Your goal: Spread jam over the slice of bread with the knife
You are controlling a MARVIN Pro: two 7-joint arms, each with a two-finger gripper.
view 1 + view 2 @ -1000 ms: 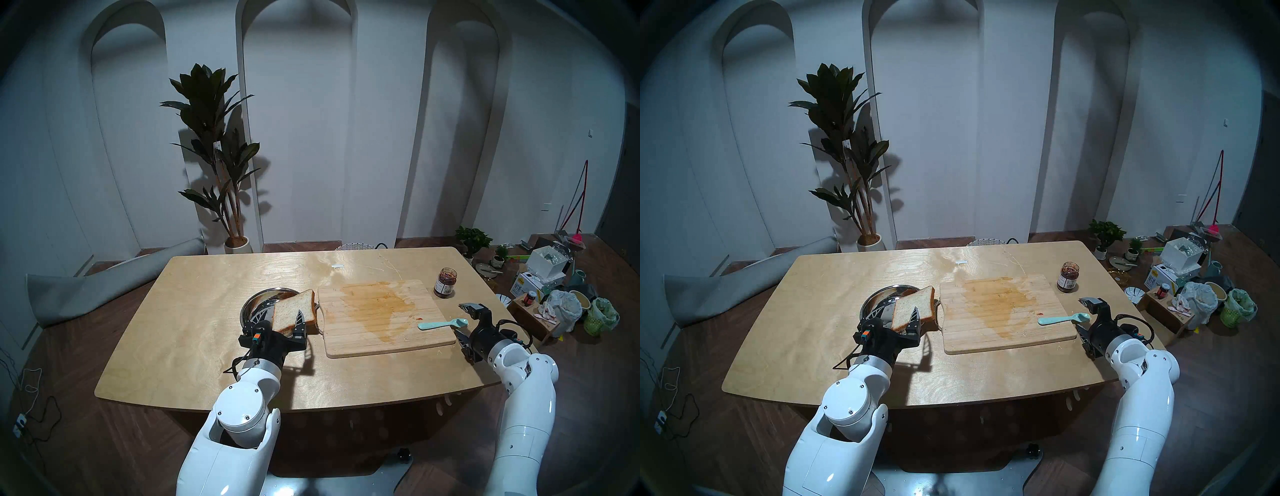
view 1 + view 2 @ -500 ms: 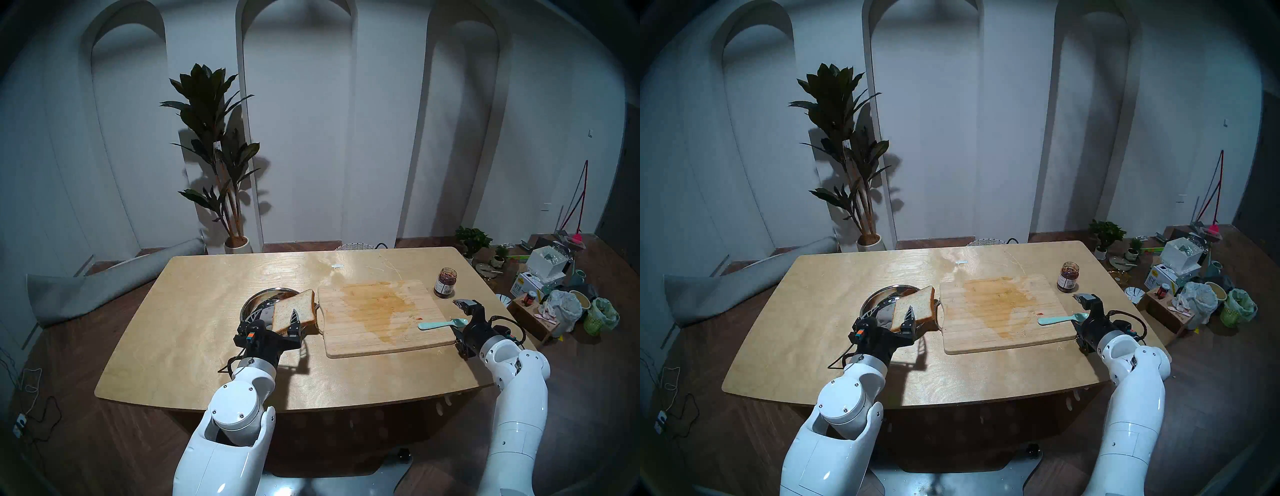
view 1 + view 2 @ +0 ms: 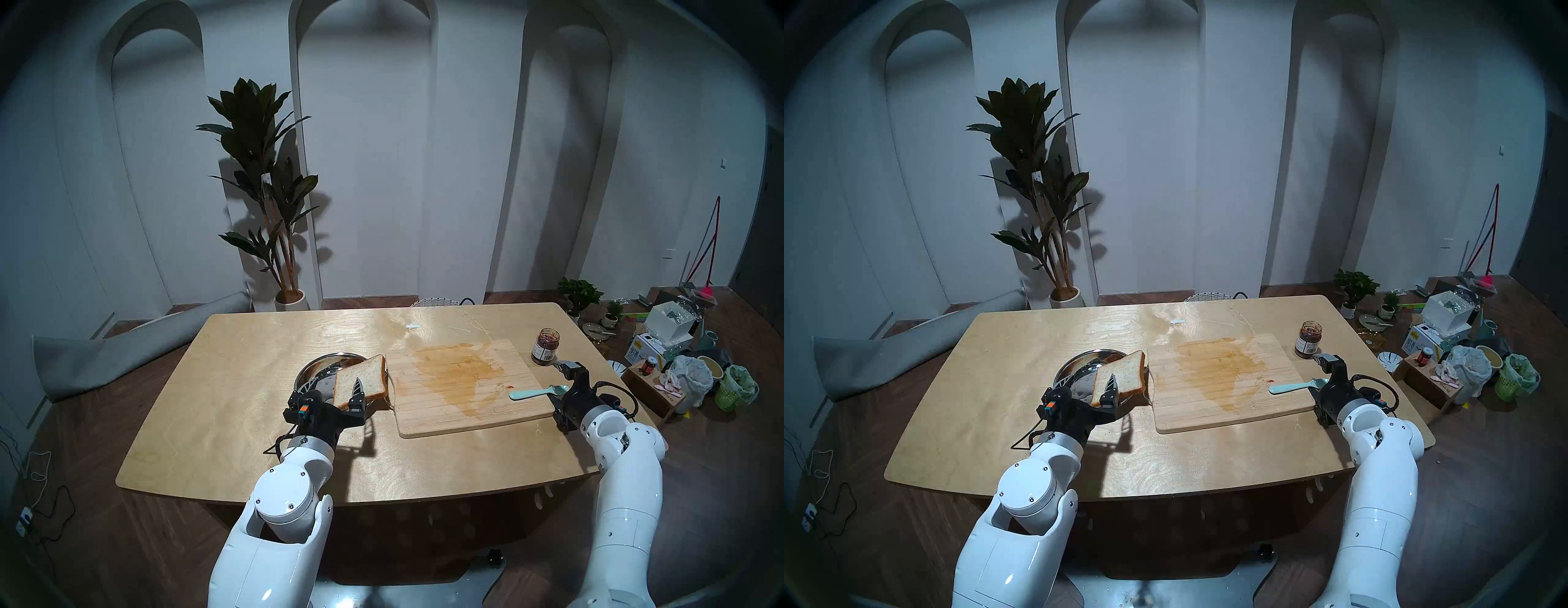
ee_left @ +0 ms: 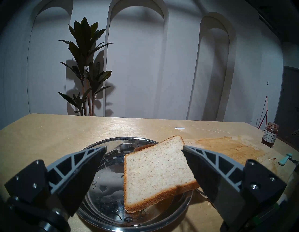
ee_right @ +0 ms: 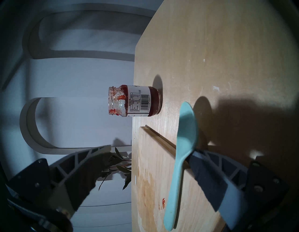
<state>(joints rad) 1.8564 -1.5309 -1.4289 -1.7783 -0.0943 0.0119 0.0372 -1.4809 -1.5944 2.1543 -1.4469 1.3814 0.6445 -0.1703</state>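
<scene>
Both arms are at the reaching stage; nothing is held and no jam has gone onto the bread.

In the head view, the left gripper sits at lower centre-left with its fingers spread wide on either side of the slice of bread. The slice lies tilted, one edge propped on the rim of a shiny steel plate and its near corner hanging over the plate's edge. In the left wrist view the slice fills the middle of the frame between the two finger tips, and neither finger clearly presses on it.

At right of centre, the right gripper hovers at the right edge of the stained wooden cutting board, jaws apart. The mint-green plastic knife lies flat on the board, its rounded end poking past the board's right edge. In the right wrist view one finger sits just behind the utensil's neck and may touch it; the other finger is well clear at lower left. The open jam jar stands upright on the table just above the right gripper in the frame.

Next, I judge, the right jaws must line up across the thin handle and close on it, then carry the rounded end into the jar's mouth. The low, flat handle leaves little room for the lower finger.
</scene>
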